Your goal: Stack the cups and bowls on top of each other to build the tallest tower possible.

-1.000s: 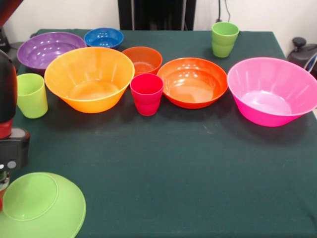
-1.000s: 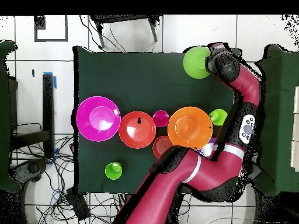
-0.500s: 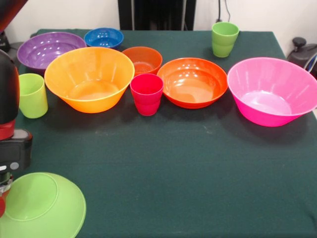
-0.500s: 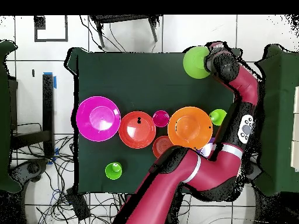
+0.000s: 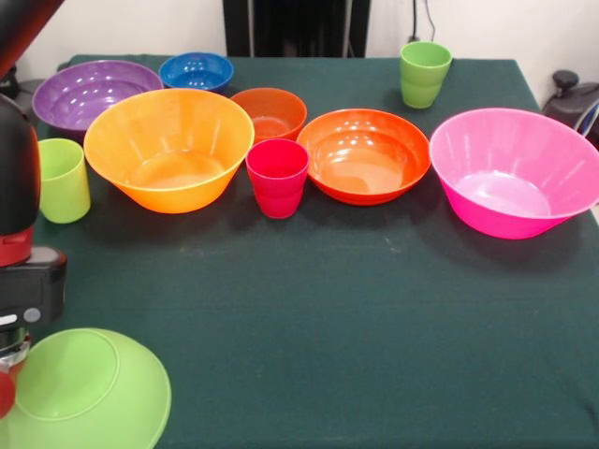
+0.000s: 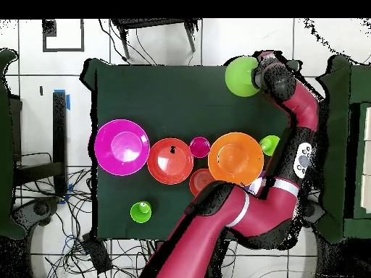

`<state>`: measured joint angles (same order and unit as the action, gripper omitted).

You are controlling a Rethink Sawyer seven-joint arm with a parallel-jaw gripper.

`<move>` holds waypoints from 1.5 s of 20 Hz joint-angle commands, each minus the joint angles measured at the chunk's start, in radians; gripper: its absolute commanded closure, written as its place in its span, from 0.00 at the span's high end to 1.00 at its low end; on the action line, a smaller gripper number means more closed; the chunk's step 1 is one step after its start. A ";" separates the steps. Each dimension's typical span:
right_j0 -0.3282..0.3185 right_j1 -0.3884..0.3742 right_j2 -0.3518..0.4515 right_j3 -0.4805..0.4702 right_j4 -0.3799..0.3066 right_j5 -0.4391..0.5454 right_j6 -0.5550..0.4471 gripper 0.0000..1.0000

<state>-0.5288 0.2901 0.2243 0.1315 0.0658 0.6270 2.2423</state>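
front view shows the lime green bowl [image 5: 80, 393] turned rim-down at the near left corner of the table [image 5: 374, 318], with the gripper [image 5: 11, 360] at its left rim; whether the pincer is open, closed or clamped on that rim cannot be told, since the arm's black wrist hides it and the overhead view is no clearer. nothing sits on the lime bowl, so by my reading the tower has only its base in place, if that. everything else waits in a row across the far half: the purple bowl [image 5: 89, 92] and the small blue bowl [image 5: 196, 70] at far left, a light green cup [image 5: 61, 180] beside the large yellow-orange bowl [image 5: 168, 147], the small dark orange bowl [image 5: 270, 112] behind the red-pink cup [image 5: 277, 176], the medium orange bowl [image 5: 364, 154], then the large pink bowl [image 5: 515, 170] at right, with the second green cup [image 5: 424, 73] far behind. all stand rim-up and none is stacked on another. nearly the whole job remains.
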 commanded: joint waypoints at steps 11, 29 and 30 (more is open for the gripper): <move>0.064 0.015 0.119 0.158 0.019 0.382 -0.130 1.00; 0.079 0.006 0.128 0.209 0.071 0.405 -0.082 1.00; 0.082 0.004 0.127 0.213 0.077 0.403 -0.075 1.00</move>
<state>-0.4952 0.2621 0.2669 0.1638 0.1428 0.9062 2.2423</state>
